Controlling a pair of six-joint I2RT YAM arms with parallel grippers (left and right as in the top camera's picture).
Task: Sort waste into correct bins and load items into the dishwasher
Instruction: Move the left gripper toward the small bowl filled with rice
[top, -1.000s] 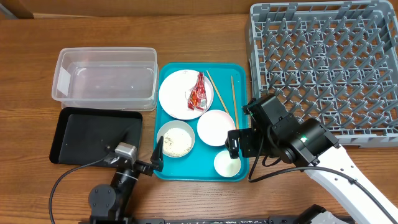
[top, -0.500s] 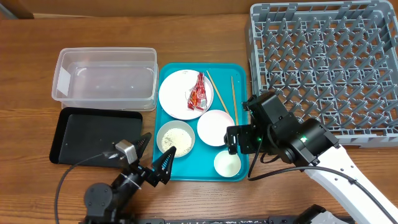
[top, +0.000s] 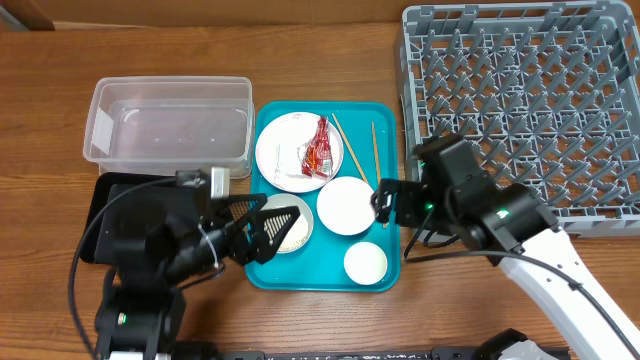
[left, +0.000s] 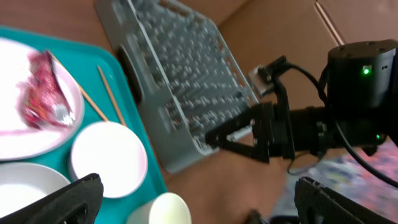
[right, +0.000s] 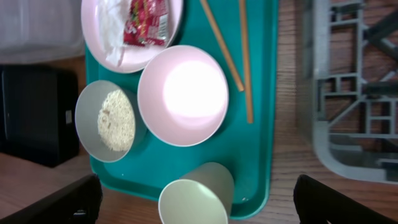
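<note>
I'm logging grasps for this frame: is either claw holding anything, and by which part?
Nothing is held. Both the left claw and the right claw are open and empty, hovering over the teal tray.

Found no readable text, label, brand or number in any view. Noticed some printing on the red-and-white snack wrapper (right: 145, 20), but too small and blurred to make out a single letter.
</note>
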